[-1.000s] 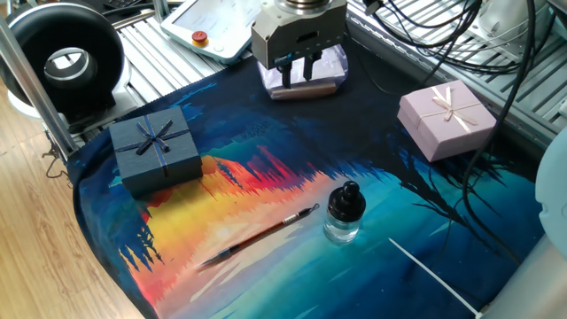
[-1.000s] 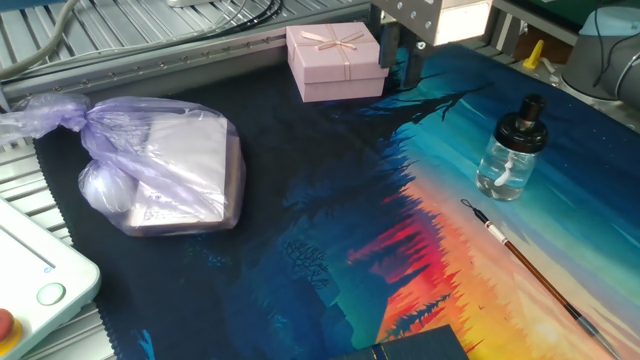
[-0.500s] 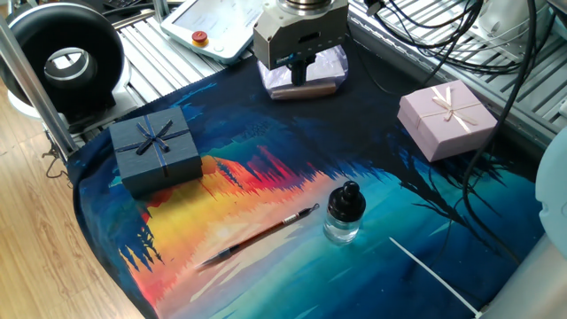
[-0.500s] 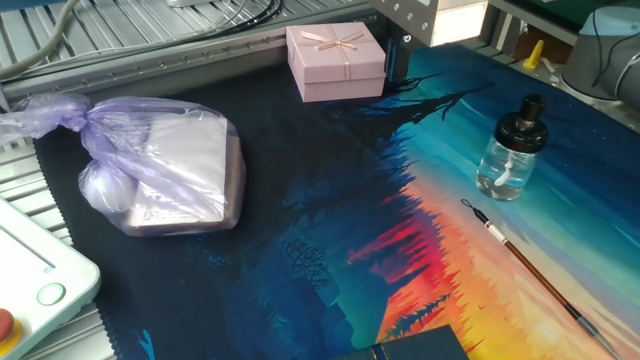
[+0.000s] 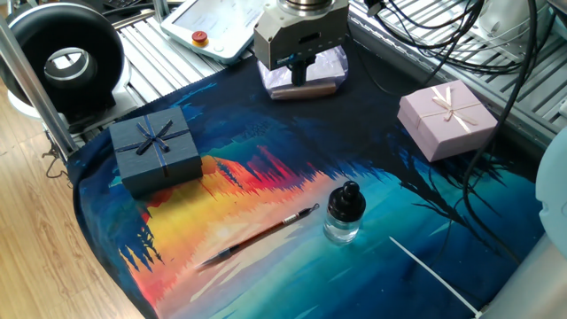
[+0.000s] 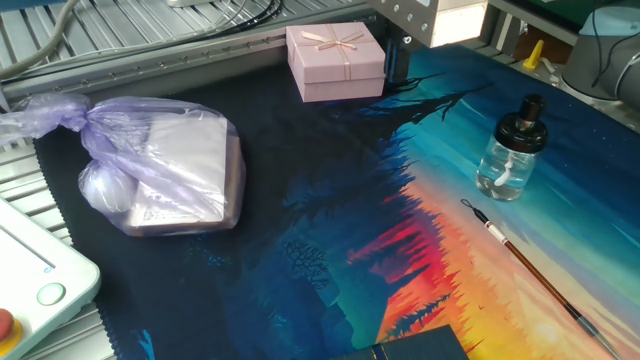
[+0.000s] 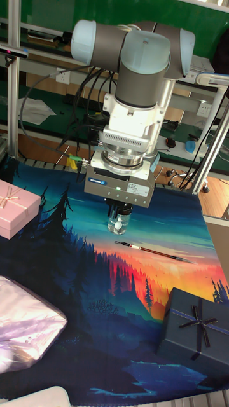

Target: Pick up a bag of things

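The bag of things [image 6: 170, 165] is a crinkled pale lilac plastic bag, knotted at its left end, lying on the dark part of the mat. It holds flat pinkish contents. In one fixed view the bag [image 5: 326, 73] sits at the far edge, partly hidden behind my gripper [image 5: 299, 69]. The tall fixed view has the bag [image 7: 25, 324] at the lower left. My gripper [image 7: 121, 213] hangs in the air above the mat's middle, well away from the bag, fingers pressed together with nothing between them. Only its lower part [image 6: 397, 60] shows beside the pink box.
A pink gift box [image 6: 335, 60] with a bow stands near the gripper. A dark blue gift box [image 5: 155, 149], a glass ink bottle [image 5: 344, 213] and a thin brush [image 5: 261, 232] rest on the painted mat [image 5: 266, 186]. A teach pendant [image 6: 30, 290] lies beyond the bag.
The gripper's fingers stood apart one second ago and have closed together on nothing. The arm stays in place and the bag has not moved.
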`<state>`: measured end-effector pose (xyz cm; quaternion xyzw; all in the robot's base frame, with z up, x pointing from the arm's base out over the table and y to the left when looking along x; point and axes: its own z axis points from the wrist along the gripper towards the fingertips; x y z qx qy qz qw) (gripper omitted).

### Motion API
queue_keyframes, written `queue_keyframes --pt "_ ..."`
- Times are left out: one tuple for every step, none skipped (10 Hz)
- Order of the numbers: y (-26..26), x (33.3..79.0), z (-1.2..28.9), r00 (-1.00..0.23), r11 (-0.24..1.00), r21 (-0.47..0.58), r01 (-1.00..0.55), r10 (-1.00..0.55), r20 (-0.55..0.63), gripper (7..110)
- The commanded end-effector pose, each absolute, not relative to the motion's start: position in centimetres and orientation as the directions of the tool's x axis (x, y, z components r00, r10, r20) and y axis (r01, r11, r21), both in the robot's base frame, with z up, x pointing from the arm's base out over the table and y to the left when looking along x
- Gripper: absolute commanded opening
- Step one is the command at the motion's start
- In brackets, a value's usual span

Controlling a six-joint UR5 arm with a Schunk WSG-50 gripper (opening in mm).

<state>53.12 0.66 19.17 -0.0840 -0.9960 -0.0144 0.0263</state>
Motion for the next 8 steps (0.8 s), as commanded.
queue_keyframes --pt "1.06 53.17 19.35 -0.987 0.988 0.041 0.152 0.15 0.055 7" --pt "1.23 53.09 19.24 -0.988 0.988 0.046 0.146 0.143 0.06 7" --pt "1.53 52.8 19.13 -0.986 0.987 0.055 0.151 0.147 0.074 7" --pt "1.03 52.48 19.11 -0.987 0.989 0.035 0.143 0.14 0.083 7" --pt "1.0 52.44 18.95 -0.987 0.989 0.034 0.142 0.138 0.086 7" --pt "0.82 52.45 18.74 -0.987 0.99 0.026 0.142 0.139 0.086 7" --pt "0.76 52.38 18.64 -0.986 0.99 0.022 0.142 0.139 0.089 7" --pt "0.82 52.48 18.5 -0.986 0.989 0.023 0.143 0.141 0.086 7"
